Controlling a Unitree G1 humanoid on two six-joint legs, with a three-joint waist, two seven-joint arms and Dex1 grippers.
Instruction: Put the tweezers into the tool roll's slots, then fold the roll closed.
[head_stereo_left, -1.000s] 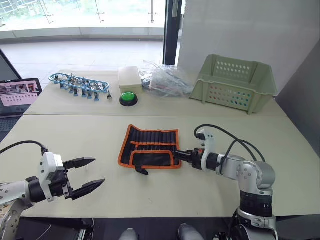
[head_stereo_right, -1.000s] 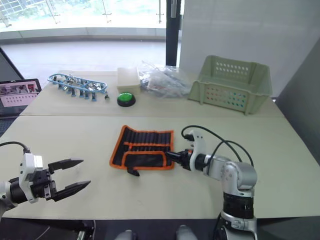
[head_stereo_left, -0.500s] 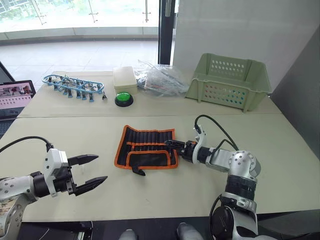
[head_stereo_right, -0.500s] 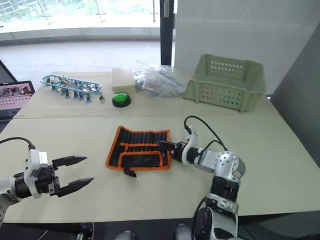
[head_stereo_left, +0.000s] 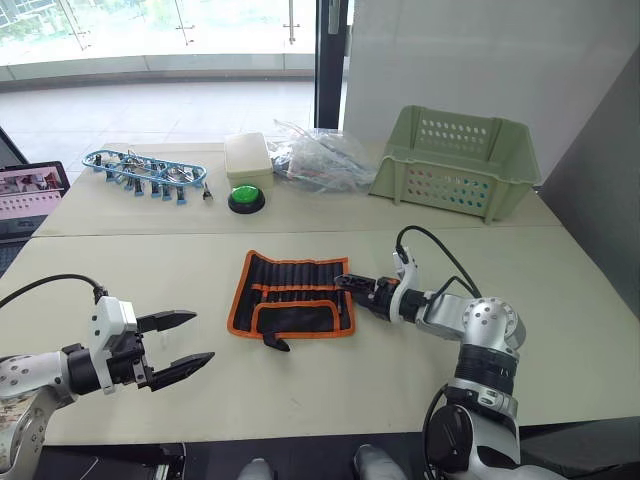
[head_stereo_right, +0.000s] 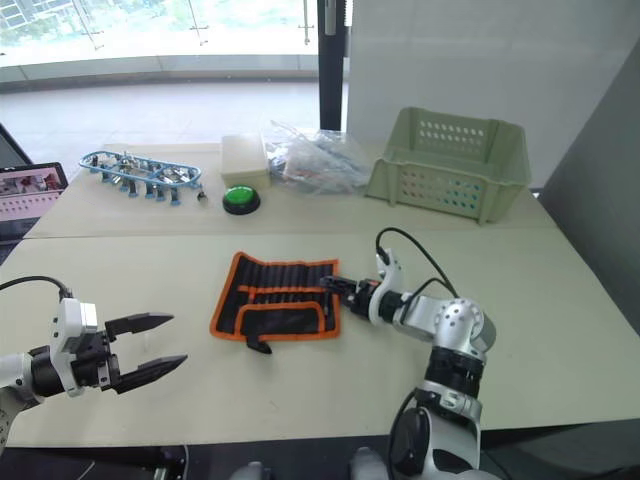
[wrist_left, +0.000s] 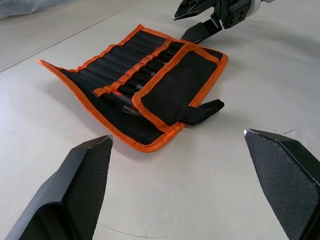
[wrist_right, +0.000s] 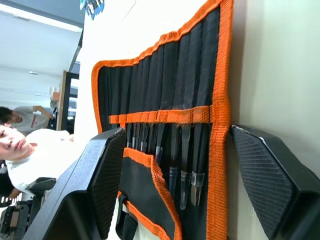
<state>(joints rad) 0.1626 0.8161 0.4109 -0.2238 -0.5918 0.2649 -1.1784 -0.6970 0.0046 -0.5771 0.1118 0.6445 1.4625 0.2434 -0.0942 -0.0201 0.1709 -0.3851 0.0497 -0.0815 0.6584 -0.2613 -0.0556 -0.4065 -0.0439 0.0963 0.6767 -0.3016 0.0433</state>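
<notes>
A black fabric tool roll with orange edge trim (head_stereo_left: 295, 295) lies open near the middle of the pale table (head_stereo_left: 300, 385), its near flap already turned up over the lower part of its inner face. Slim black pointed metal tweezers (wrist_right: 182, 180) sit side by side in the narrow black fabric slots (wrist_right: 165, 85), tips poking out below the orange band; how many are seated cannot be told. The right gripper (head_stereo_left: 347, 283) rests at the roll's right edge, its jaws parted on either side of the orange trim and closed on nothing. The left gripper (head_stereo_left: 183, 338) hovers over bare table well to the left of the roll and nearer the robot, jaws wide apart and empty.

The insertion looks done, so folding is likely the step in hand. To do it well, the right jaws should pinch the right edge through both trim and fabric, then carry it leftward in a low arc so the tweezers stay seated. The left gripper could pin the roll's left end to stop it sliding. The black strap (wrist_left: 202, 111) at the near edge should stay free.
</notes>
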